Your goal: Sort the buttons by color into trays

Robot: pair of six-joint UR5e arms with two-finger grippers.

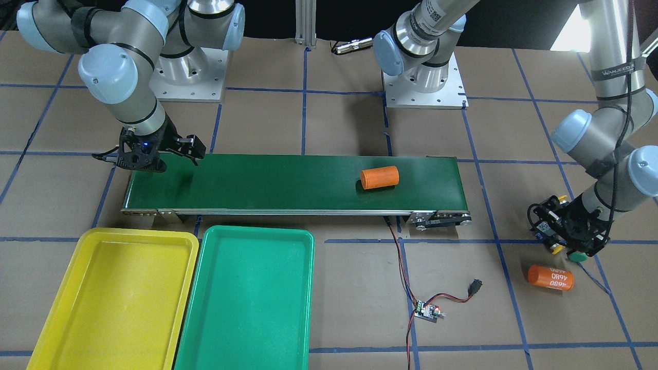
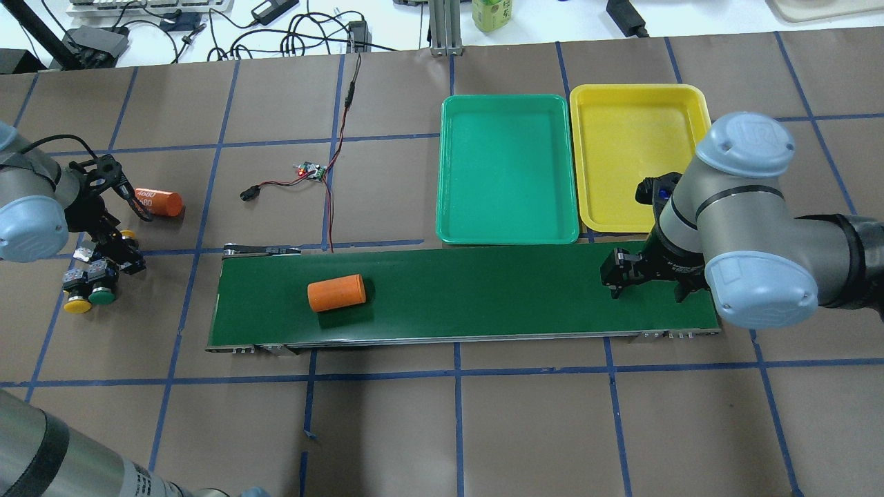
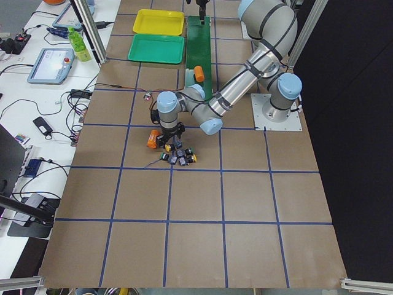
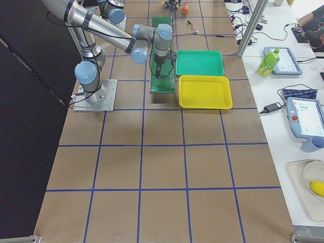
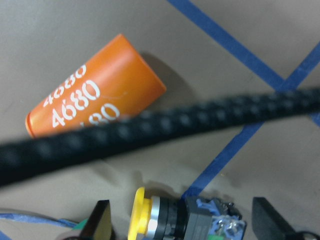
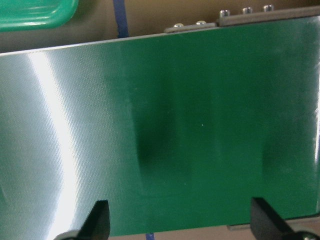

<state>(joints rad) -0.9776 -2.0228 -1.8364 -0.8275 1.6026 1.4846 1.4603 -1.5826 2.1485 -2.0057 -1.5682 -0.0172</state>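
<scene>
Several buttons lie clustered on the table at the robot's left end: a yellow cap (image 2: 77,302), a green cap (image 2: 102,295) and another yellow cap (image 2: 128,236). My left gripper (image 2: 114,245) is low over this cluster. In the left wrist view it (image 5: 182,222) is open, with its fingers either side of a yellow button (image 5: 170,220) lying on its side. My right gripper (image 2: 646,279) is open and empty over the conveyor's end near the trays, as the right wrist view (image 6: 182,225) shows. The yellow tray (image 2: 635,155) and the green tray (image 2: 507,169) hold nothing.
A long dark-green conveyor belt (image 2: 483,290) carries an orange cylinder (image 2: 336,292). A second orange cylinder (image 2: 159,202), marked 4680, lies on the table beside the left gripper. A small circuit board (image 2: 311,170) with red and black wires sits on the tray side of the belt.
</scene>
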